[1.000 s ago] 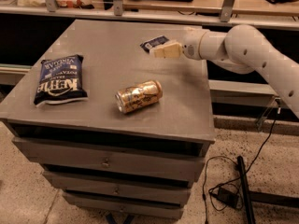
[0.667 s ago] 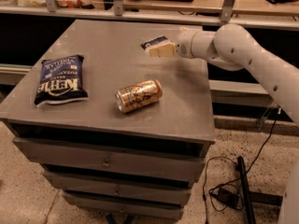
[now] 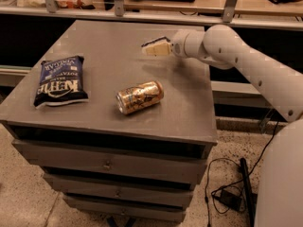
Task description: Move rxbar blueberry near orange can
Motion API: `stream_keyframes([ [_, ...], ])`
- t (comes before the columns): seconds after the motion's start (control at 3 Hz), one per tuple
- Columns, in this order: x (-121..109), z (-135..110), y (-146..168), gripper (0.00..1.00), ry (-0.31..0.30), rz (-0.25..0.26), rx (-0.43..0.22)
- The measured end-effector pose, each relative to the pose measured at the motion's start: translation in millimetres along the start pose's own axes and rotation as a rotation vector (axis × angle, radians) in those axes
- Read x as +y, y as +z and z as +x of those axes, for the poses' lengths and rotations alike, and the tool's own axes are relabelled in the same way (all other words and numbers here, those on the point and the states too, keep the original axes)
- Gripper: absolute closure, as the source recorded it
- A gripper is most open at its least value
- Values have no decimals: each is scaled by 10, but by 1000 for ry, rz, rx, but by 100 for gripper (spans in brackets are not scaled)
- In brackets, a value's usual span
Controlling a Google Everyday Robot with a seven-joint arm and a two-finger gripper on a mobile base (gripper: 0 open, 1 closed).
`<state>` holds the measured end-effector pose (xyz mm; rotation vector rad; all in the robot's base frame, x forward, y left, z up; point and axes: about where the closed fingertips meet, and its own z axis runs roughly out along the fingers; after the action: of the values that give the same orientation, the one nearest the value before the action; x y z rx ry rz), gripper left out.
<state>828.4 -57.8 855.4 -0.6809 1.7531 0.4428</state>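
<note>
Gripper, above the cabinet top at far right, hangs open by the rxbar blueberry. The orange can lies sideways nearer; a careless placement might set it rolling.

A blue chip bag lies on a grey drawer cabinet, with seemingly a power adapter on the floor.

Gripper: the gripper hangs over the far right part of the grey drawer cabinet, open just over the rxbar blueberry.
Orange can: the orange can lies on its side near the front, apart from the bar.
Chip bag: the blue chip bag lies flat at left.
</note>
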Motion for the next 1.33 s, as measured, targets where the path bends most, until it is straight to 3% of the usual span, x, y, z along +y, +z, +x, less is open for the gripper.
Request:
stream_keyframes([
  [0.67,-82,91,176,0,25,26,26],
  [1.0,-111,122,228,18,33,33,32],
  [1.33,-116,112,266,48,30,28,35],
])
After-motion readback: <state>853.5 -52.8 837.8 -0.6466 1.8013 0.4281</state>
